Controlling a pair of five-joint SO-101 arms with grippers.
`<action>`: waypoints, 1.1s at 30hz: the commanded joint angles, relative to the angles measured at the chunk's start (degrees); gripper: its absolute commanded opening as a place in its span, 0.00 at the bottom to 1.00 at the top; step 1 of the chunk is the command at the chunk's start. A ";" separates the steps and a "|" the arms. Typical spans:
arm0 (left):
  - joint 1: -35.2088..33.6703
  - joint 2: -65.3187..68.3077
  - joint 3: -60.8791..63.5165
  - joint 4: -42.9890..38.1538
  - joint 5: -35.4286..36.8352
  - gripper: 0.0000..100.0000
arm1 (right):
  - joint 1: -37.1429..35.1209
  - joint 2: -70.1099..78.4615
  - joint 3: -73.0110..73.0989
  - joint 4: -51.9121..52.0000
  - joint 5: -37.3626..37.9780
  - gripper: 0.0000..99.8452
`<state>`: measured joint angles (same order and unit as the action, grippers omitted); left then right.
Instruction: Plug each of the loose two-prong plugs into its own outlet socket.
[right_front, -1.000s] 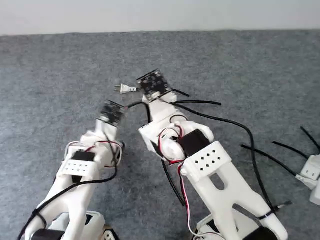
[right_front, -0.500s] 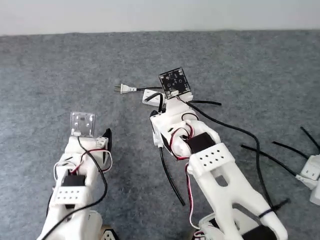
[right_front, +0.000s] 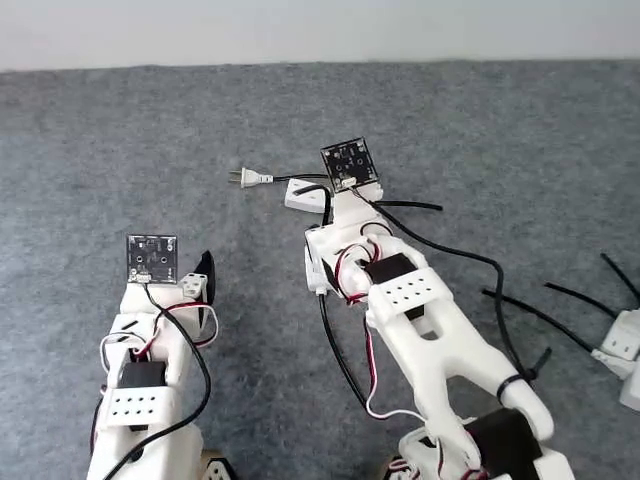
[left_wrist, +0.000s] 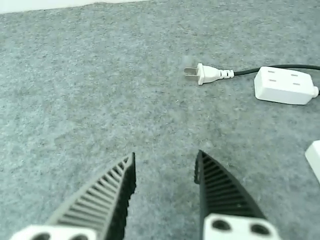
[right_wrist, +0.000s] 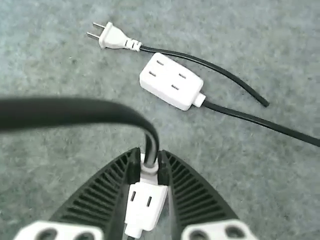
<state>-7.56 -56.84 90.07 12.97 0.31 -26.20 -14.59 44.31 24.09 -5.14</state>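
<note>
Grey carpet (right_wrist: 45, 100) holds plug (right_wrist: 112, 37) beside socket (right_wrist: 171, 82); right fingers (right_wrist: 112, 195) pinch another plug at a second socket (right_wrist: 145, 200), left fingers (left_wrist: 107, 192) spread empty.

We've got a white two-prong plug (right_wrist: 112, 36) on a black cord lying flat on the grey carpet (right_wrist: 280, 40). Its prongs are bare and point away from the white rectangular outlet block (right_wrist: 171, 82) just beside it. That block lies face up, slot pairs showing, its own black cord trailing off. A second white socket piece (right_wrist: 146, 200), slots up, sits under a plug pinched in the right gripper (right_wrist: 148, 155), with a black cord rising from that plug.
</note>
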 joint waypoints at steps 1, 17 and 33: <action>-0.26 -1.23 -0.66 -1.41 0.35 0.18 | 0.92 -0.40 -4.22 -1.71 -0.62 0.01; -0.35 -1.32 -0.57 -1.32 0.35 0.18 | 0.66 5.58 -7.03 -1.54 -0.62 0.01; -0.35 -1.14 -0.48 -1.32 0.09 0.18 | -3.47 9.63 -6.86 3.12 3.43 0.01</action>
<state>-7.56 -56.84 90.07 12.97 0.31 -28.75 -6.51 41.05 26.20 -3.12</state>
